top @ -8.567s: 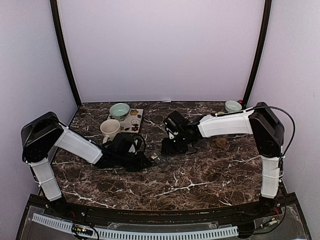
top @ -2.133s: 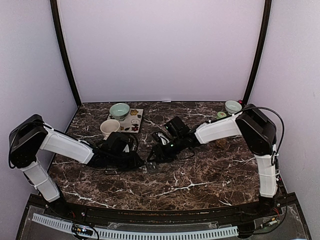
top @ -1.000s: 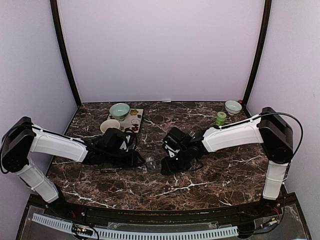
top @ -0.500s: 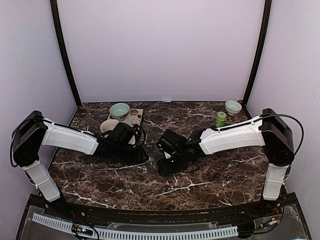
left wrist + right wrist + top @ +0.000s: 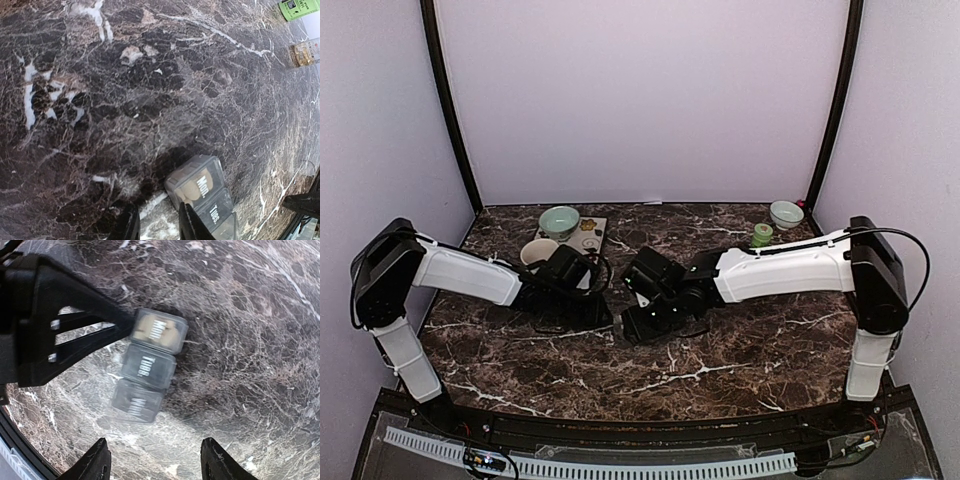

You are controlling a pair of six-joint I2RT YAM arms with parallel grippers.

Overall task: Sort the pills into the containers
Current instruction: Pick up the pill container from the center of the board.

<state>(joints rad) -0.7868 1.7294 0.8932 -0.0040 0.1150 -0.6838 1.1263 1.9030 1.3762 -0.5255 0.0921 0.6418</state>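
The dark grey three-compartment plastic strip (image 5: 149, 367) lies mid-bench (image 5: 260, 340), touched at its 10 o'clock by the narrow, empty left end effector (image 5: 156, 227). The wide right end effector (image 5: 155, 461) is best centred over it.

My worktop (image 5: 740, 350) is dark brown marble with white veins. Pale lilac walls (image 5: 640, 100) close it in behind and at both sides. At the back on my left lies a pale mat (image 5: 590, 238) with small dark motifs. A teal bowl (image 5: 559, 220) sits at its far left corner. A white mug (image 5: 534, 252) stands mouth up at the mat's near left edge. In the back corner on my right is a second bowl (image 5: 785, 213). Near it, a little towards me, a green jar (image 5: 761, 236) stands upright.
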